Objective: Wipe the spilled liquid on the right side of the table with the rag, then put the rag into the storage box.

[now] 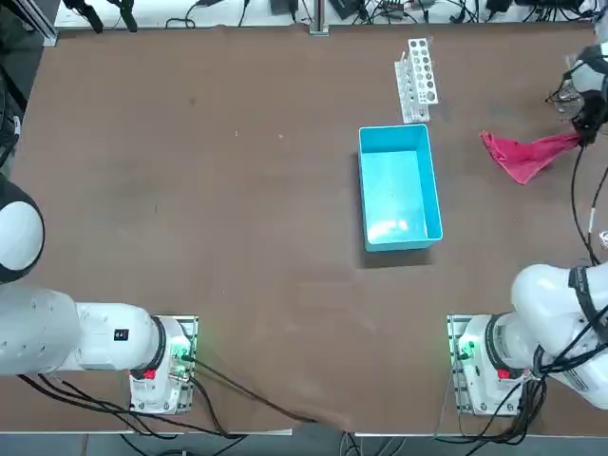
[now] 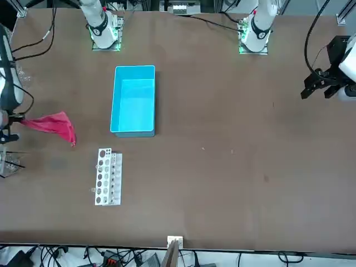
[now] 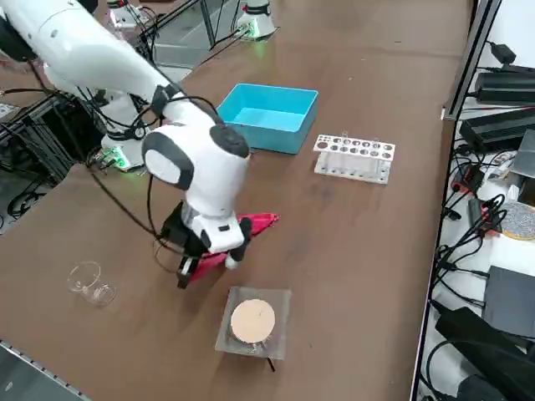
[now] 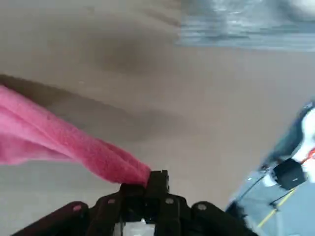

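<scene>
Pincer (image 4: 146, 183) closed tight on the pink rag (image 4: 74, 142), its far end cut off.

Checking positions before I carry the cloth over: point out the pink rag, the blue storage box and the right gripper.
Pink rag (image 1: 527, 157): top view, on its spread middle.
Blue storage box (image 2: 133, 67): front view, on its far rim.
Right gripper (image 4: 150, 189): right wrist view, between its fingertips, shut on the rag.

Shut hand (image 4: 146, 186) grips the pink rag (image 4: 74, 142); brown table (image 4: 197, 103) behind.
</scene>
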